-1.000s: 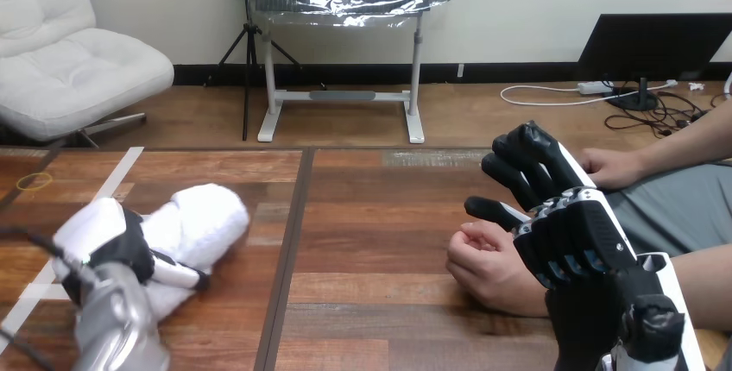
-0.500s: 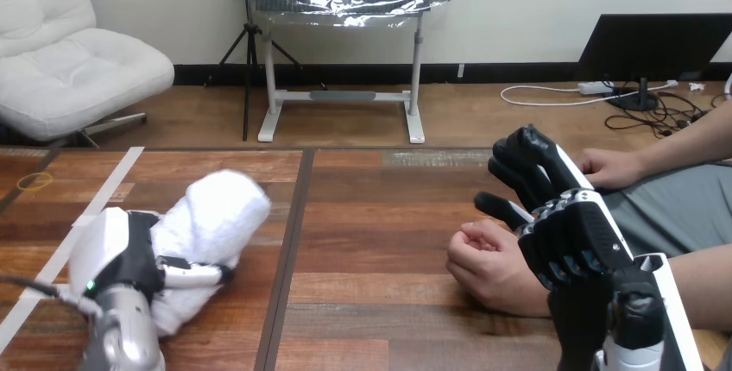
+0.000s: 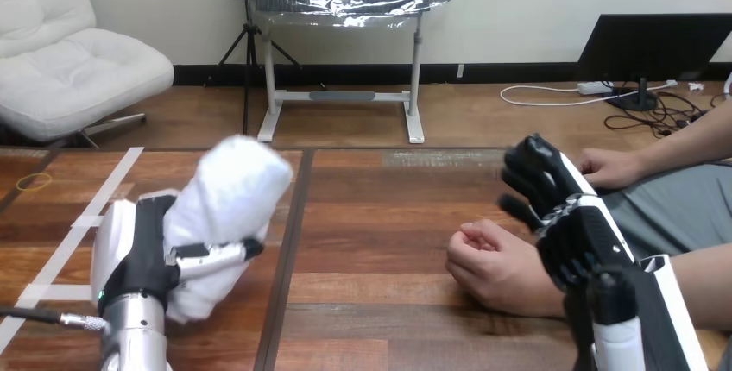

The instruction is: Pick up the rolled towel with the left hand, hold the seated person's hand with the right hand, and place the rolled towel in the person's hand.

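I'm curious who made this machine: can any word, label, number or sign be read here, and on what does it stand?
No text can be read.
The rolled towel is plain white.
The left hand holding it and the right hand show no print on their white shells.
The wooden table bears only blank tape strips.

The wooden table [image 3: 388, 302] is built of reddish-brown planks, with a dark seam [image 3: 292, 216] running from its far edge toward the near one, a little left of the middle. On the left part a strip of white tape [image 3: 108, 183] runs diagonally, and a shorter strip [image 3: 39, 292] crosses it nearer the front. A small yellow ring [image 3: 33, 182] lies flat by the left edge, apart from the tape.
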